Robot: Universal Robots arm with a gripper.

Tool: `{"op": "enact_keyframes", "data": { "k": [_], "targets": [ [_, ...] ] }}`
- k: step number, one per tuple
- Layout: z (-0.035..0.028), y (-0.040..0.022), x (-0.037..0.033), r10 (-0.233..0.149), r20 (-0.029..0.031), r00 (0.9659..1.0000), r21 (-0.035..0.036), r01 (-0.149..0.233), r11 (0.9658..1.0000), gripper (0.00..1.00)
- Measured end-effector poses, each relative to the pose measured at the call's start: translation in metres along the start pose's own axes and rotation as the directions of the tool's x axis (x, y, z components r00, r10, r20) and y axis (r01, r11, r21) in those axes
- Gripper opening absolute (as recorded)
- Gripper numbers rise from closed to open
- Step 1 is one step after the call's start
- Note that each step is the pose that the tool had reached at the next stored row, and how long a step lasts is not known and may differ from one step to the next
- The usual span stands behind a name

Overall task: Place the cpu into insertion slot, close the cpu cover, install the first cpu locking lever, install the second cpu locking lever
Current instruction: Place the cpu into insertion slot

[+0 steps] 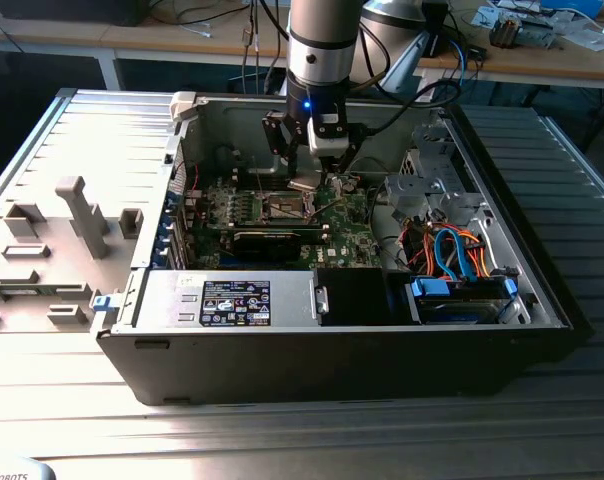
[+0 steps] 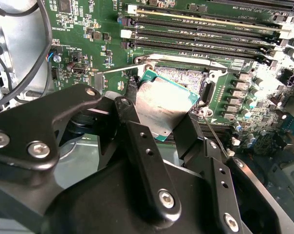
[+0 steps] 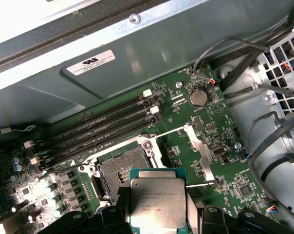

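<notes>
Silver-grey cpu (image 3: 158, 202), pinched at its edges by the gripper's (image 2: 162, 109) jaws, hangs just above the uncovered insertion slot (image 3: 119, 168), seemingly to line it up.

Strong light washes the ribbed table (image 1: 102, 410) to a pale glare in the exterior view, while the inside of the computer case (image 1: 282, 365) is dim and a small blue light (image 1: 307, 104) glows on the arm (image 1: 322, 40). In the second wrist view the cpu (image 2: 159, 100) carries a soft sheen and the black gripper (image 2: 162, 117) sits in shadow; in the first wrist view the case's edge (image 3: 35, 19) burns out white.
</notes>
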State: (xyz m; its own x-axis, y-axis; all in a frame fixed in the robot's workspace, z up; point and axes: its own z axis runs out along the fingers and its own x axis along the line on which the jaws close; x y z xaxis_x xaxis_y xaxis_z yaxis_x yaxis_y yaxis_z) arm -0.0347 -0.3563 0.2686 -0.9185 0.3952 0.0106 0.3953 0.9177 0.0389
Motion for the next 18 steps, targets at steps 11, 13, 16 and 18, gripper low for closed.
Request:
{"op": "enact_keyframes", "data": {
  "k": [11,13,16,18],
  "targets": [
    [0.0000,0.0000,0.0000,0.022,0.0009,0.9998,-0.0002,-0.022,0.9998,0.54],
    [-0.0001,-0.0001,0.0000,0.023,0.0011,0.9997,0.0003,-0.023,0.9997,0.54],
    [0.0000,0.0000,0.0000,0.049,0.0045,0.9988,0.0050,-0.049,0.9988,0.54],
    [0.0000,0.0000,0.0000,0.050,0.0046,0.9988,0.0052,-0.050,0.9988,0.54]
  ]
}}
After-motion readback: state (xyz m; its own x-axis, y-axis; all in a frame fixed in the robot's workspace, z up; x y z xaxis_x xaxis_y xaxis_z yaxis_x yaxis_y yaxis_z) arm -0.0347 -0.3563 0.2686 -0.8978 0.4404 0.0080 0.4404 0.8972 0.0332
